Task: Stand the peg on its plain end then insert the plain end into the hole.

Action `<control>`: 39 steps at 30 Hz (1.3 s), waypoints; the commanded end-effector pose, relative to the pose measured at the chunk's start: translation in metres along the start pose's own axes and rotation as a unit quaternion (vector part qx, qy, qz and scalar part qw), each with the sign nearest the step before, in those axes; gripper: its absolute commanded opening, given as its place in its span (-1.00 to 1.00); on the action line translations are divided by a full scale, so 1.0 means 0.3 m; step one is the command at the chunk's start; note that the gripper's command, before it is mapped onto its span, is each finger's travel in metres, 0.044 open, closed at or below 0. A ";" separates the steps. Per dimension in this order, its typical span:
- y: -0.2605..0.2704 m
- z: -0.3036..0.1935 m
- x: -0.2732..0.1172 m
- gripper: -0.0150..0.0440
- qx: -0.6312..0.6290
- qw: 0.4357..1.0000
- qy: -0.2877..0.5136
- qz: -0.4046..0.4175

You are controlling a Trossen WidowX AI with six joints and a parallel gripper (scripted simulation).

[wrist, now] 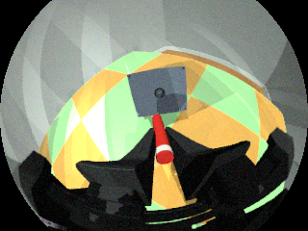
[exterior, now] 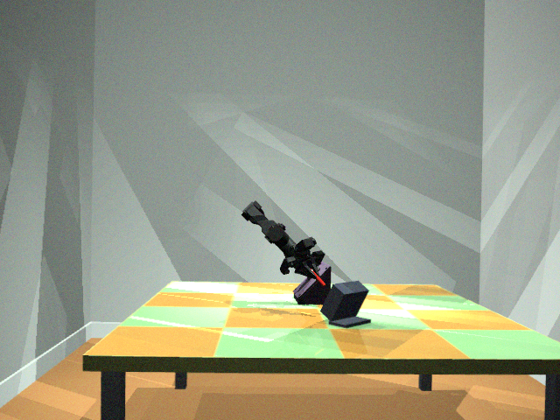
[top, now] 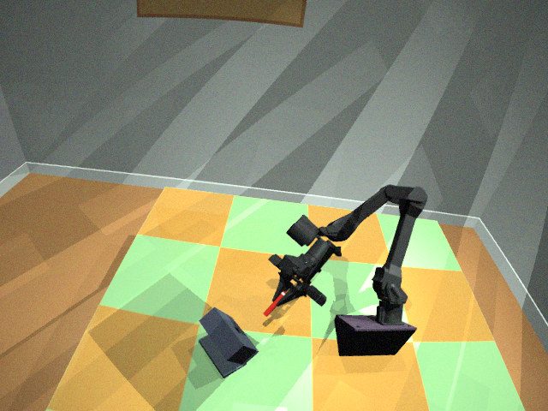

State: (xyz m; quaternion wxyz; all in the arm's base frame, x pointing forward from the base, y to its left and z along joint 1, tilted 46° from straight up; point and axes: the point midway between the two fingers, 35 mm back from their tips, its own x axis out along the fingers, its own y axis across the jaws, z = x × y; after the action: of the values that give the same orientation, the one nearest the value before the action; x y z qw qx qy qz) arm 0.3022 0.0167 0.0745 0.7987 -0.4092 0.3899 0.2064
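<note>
The red peg is held tilted in the air, clear of the table. Its white-banded end is toward the gripper's palm and its plain end points out and down toward the sloped panel. My gripper is shut on the peg. The dark blue-grey sloped panel stands ahead of the gripper. Its hole shows beyond the peg's plain end in the wrist view. A gap remains between peg and panel in the top view. The hole is hidden in the exterior view.
The arm's base stands on a dark block with a purple top, to the right of the panel in the top view. The panel's flat foot rests on the orange and green checked table.
</note>
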 end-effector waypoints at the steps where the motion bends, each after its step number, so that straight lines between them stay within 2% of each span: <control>1: 0.000 0.005 0.014 -0.49 -0.006 1.000 -0.005 0.000; 39: -0.030 0.053 0.130 -0.49 -0.036 0.998 -0.051 -0.020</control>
State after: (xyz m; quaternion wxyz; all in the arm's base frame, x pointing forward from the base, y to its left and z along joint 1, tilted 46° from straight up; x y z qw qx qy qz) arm 0.3390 0.0242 0.0559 0.8069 -0.4329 0.3353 0.2218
